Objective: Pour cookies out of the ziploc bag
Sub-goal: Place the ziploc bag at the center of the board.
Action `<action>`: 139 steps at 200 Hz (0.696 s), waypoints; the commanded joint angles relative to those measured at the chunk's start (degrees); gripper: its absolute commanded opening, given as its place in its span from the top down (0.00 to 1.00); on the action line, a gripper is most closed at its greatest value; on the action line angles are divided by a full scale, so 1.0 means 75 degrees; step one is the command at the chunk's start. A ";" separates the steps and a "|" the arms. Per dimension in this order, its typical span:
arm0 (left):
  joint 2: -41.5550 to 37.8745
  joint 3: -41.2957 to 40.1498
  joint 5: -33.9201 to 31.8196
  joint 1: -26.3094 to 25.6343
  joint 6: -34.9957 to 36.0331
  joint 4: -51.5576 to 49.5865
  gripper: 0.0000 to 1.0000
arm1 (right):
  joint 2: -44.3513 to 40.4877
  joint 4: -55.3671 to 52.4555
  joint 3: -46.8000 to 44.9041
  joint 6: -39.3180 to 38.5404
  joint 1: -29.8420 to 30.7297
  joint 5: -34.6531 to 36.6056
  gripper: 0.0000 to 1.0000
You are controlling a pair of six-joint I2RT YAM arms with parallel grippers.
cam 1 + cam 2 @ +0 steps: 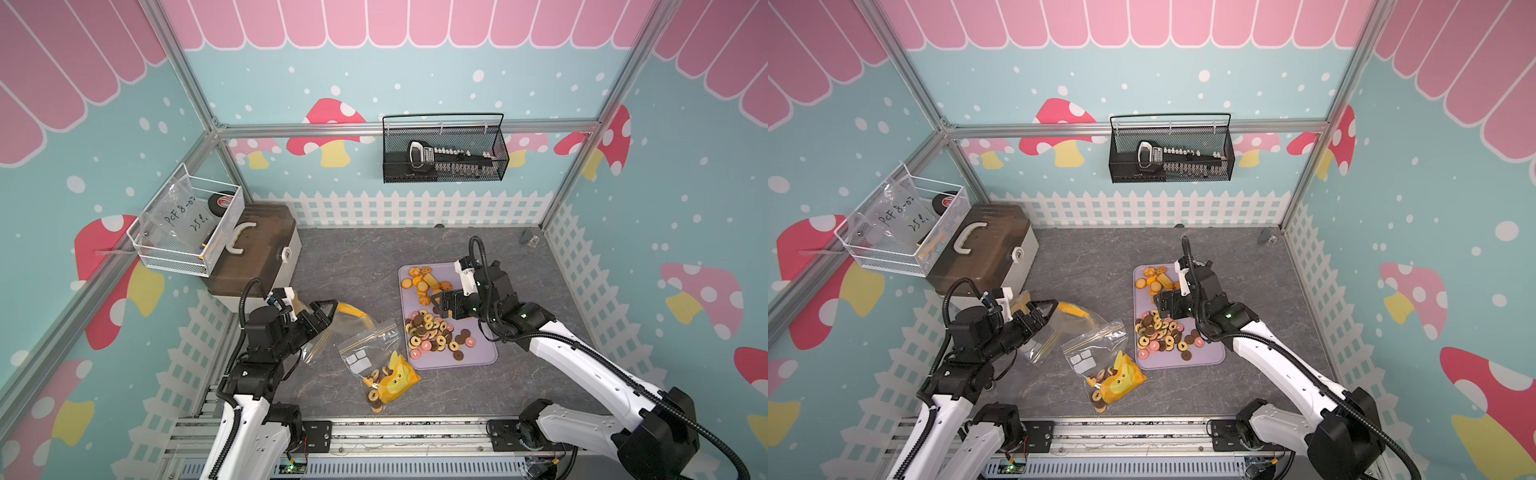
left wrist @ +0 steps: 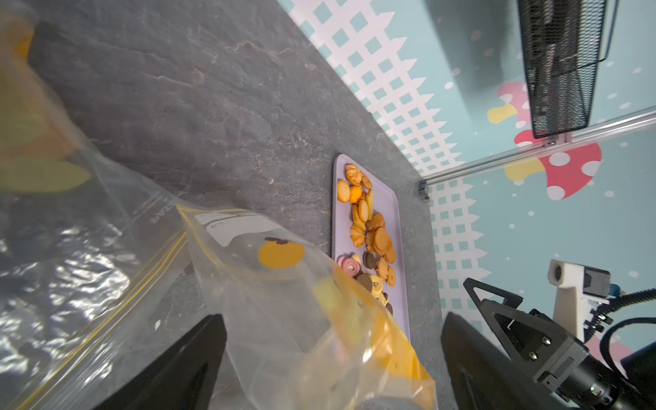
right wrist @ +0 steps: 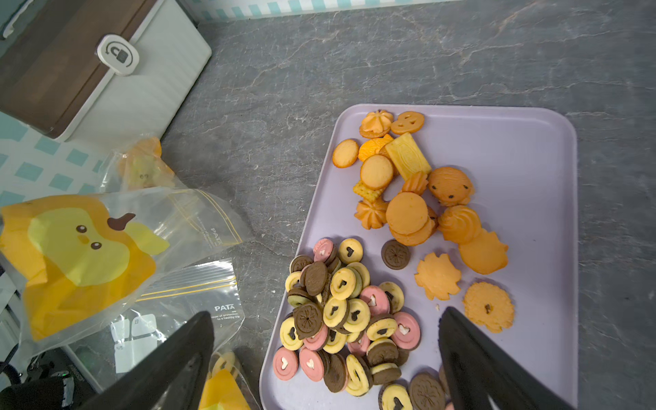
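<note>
At the left of both top views my left tool (image 2: 333, 319) stands with its fingers spread wide. The left wrist view shows the clear film of a duck-print ziploc bag (image 1: 348, 318) lying loose between them, pinched by nothing. That bag looks empty of cookies, though crumpled plastic overlaps there and I cannot tell how many bags it is.

Just right of it, at lower centre, a second ziploc bag (image 1: 386, 374) lies flat on the grey table (image 1: 353, 266). Its zip end sits just beside the tray's edge, and a few ring-shaped cookies (image 1: 375, 395) remain inside at its closed end. I cannot tell whether its mouth is open.

Right of centre sits the lilac tray (image 1: 480, 355), with orange biscuits (image 1: 422, 284) at its upper end and brown, pink and yellow cookies (image 1: 430, 332) heaped lower down. My right tool (image 3: 328, 314) hangs well above the tray, fingers wide apart, holding nothing.

I judge the job unfinished while cookies sit in the second bag. Several things could go wrong from here:
- The slack film could snag on my left fingers and drag when that arm moves.
- The second bag's mouth lies beside the tray, not over it, so tipping it where it lies would spill rings onto the table.
- Slippery plastic may slide out of a shallow pinch.
- My right tool, if lowered into the heap, could sweep cookies over the rim.
</note>
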 commanded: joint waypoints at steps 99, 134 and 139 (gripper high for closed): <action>-0.0961 0.1090 -0.1586 -0.0374 0.0535 -0.3338 0.01 | 0.2294 0.0637 0.0808 -0.0136 0.0467 -0.2276 0.01; -0.0488 0.1258 -0.1671 -0.0623 0.0438 -0.3569 0.01 | 0.2391 -0.0082 0.1022 -0.0594 0.0600 -0.2671 0.02; -0.0436 0.1266 -0.1681 -0.0674 0.0427 -0.3563 0.01 | 0.2401 -0.0178 0.1053 -0.0640 0.0607 -0.2699 0.02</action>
